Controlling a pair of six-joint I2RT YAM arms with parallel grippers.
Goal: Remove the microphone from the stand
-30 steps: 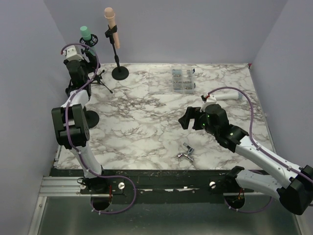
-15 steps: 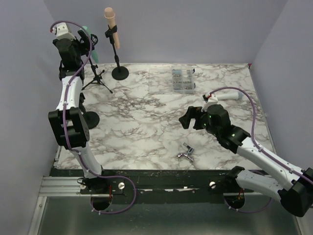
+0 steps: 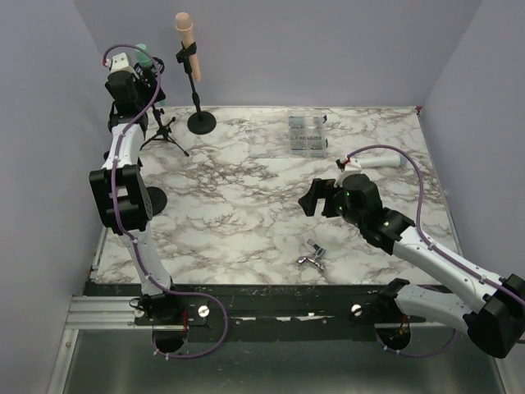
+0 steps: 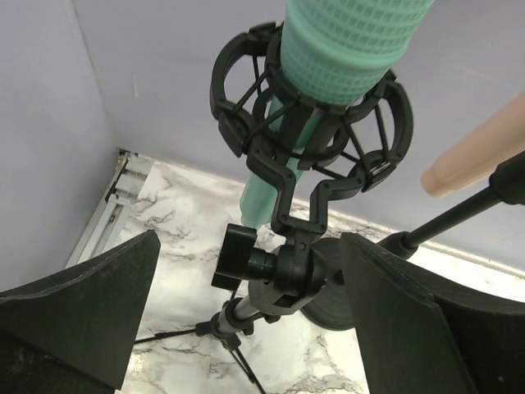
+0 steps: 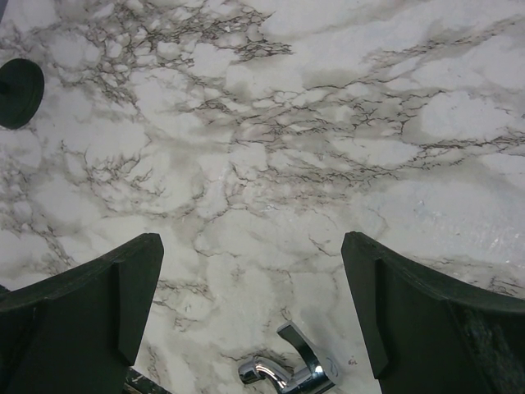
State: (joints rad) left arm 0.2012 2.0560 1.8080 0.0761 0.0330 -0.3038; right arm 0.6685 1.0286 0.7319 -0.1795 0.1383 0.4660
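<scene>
We find the left tool (image 4: pixel 248 238), held above the table, facing the green microphone (image 4: pixel 349 41) in its stand (image 4: pixel 283 263), released, nothing grasped. Right tool (image 5: pixel 250 240) likewise released. Removal pending.

Marble table (image 3: pixel 246 230) under tripod stand (image 3: pixel 168 131), round-base stand (image 3: pixel 202 122), clear box (image 3: pixel 307 135), metal clip (image 3: pixel 312 255)

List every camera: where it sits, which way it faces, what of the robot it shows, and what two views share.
Top external: above and behind the bases, looking down over the marble table; left arm and right arm both show.
Left wrist: raised at the far left corner, facing the green microphone in its stand; own open jaws frame the bottom.
Right wrist: above the table, looking down; own open jaws, chrome part at the bottom edge.
Shared: top external and left wrist both show the green microphone.
</scene>
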